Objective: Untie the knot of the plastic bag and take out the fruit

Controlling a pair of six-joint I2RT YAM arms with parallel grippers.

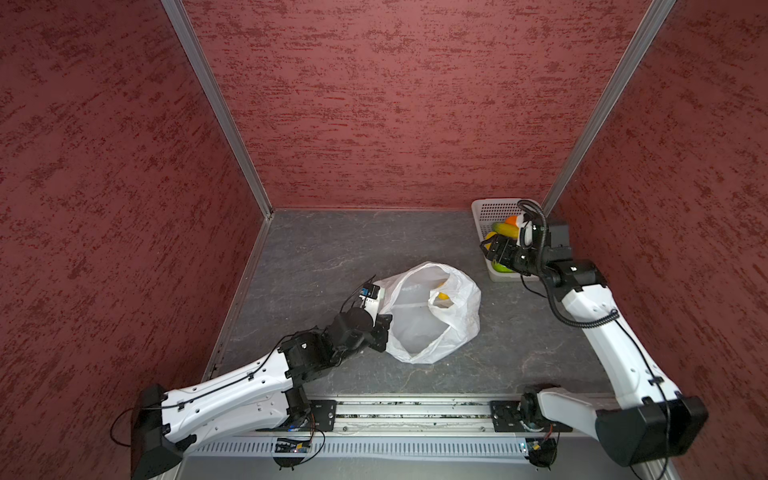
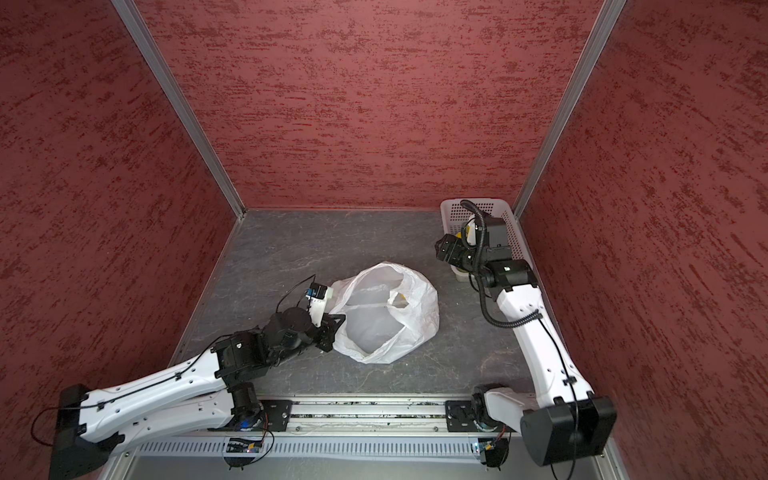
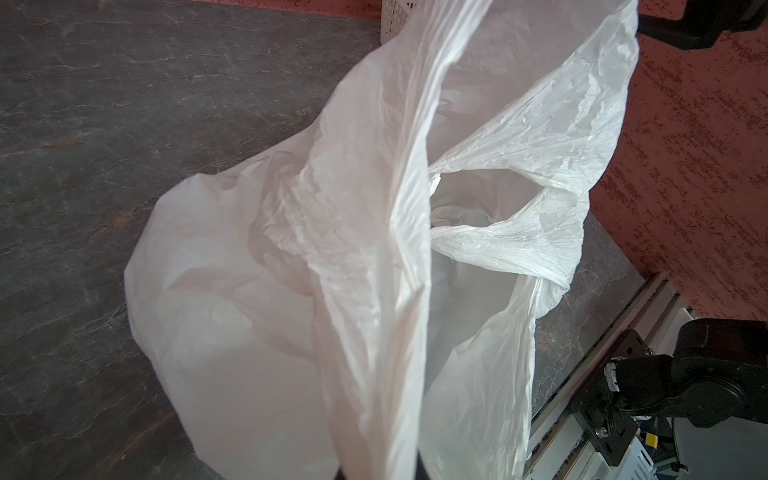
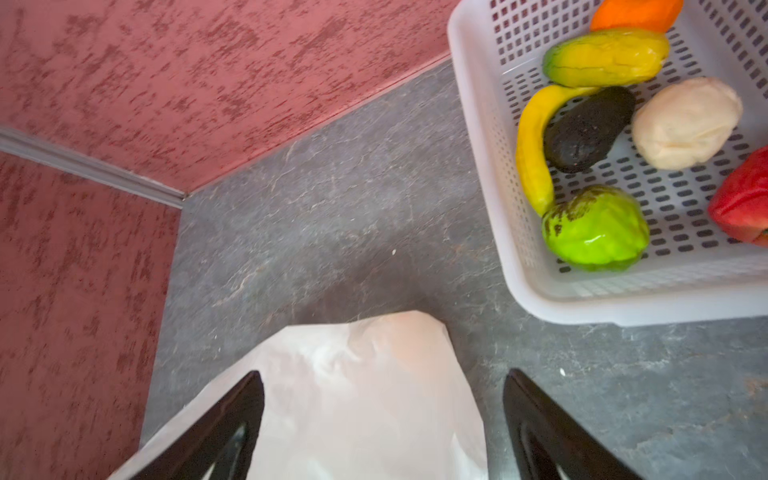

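The plastic bag (image 1: 432,328) (image 2: 386,328) lies mid-table with its mouth gaping; no knot shows. A yellow fruit (image 1: 443,296) sits inside it. My left gripper (image 1: 382,332) (image 2: 332,332) is shut on the plastic bag's (image 3: 249,291) left rim. My right gripper (image 1: 492,249) (image 4: 383,374) hangs open and empty over the basket's near-left corner, the bag (image 4: 353,407) far below. In the basket lie an orange (image 4: 636,12), mango (image 4: 606,56), banana (image 4: 530,153), avocado (image 4: 586,129), pale round fruit (image 4: 685,122), green apple (image 4: 594,228) and red apple (image 4: 744,203).
The white perforated basket (image 1: 486,208) (image 2: 451,205) (image 4: 478,145) stands in the back right corner against the red walls. A metal rail (image 1: 411,411) with both arm bases runs along the front edge of the grey table.
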